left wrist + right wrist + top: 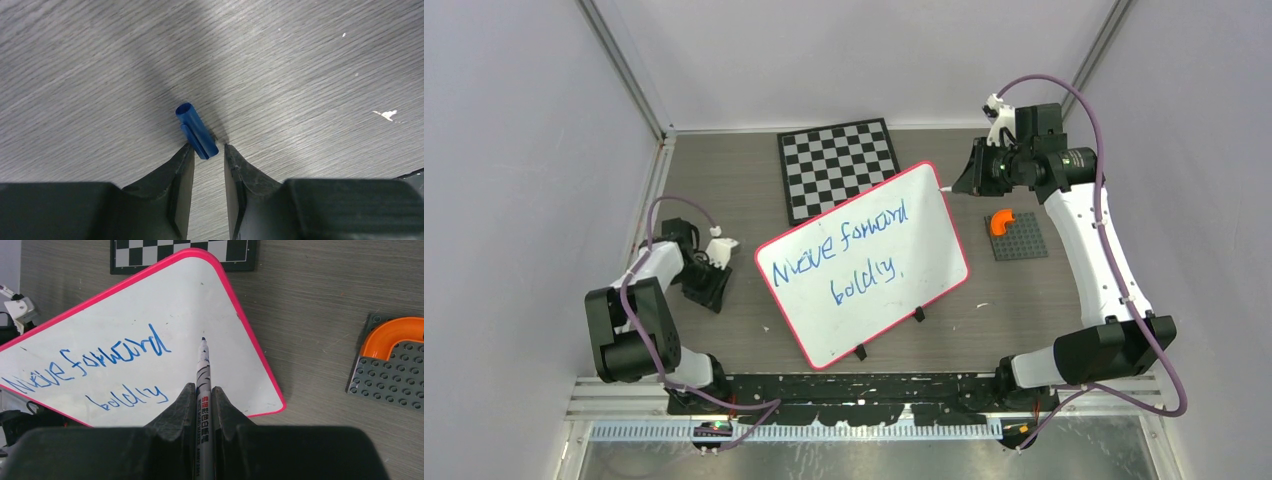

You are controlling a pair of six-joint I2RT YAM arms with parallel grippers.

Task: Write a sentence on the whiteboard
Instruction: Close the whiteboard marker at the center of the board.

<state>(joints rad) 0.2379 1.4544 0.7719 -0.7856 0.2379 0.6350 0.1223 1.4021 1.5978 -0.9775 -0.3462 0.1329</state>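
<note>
Centrally in the top view, the whiteboard (904, 215) is seen lying skewed on the wooden table (724, 190), its pink rim and two black clip feet turned toward the near edge. The sentence (839, 255) is written on it in blue, in two lines: "Move forward" above and "boldly" below. A checkered board (839, 165) is set just beyond the far corner of the whiteboard, and a grey studded plate (1024, 243) bearing an orange curved piece (1001, 222) is placed to the right. The right gripper (959, 180) is held at the far right corner of the whiteboard; the left gripper (709, 285) is lowered to the table, left of the board and apart from it.

From the left wrist, the fingers are seen slightly spread, with nothing pinched. A blue marker cap (195, 127) lies on the table just at their tips.

From the right wrist, a marker (203, 360) is pinched between closed fingers, its dark tip pointed over bare white surface right of "forward". Whether the tip touches cannot be told. Small print and dark stripes run along the barrel; the print is too fine to be read.
</note>
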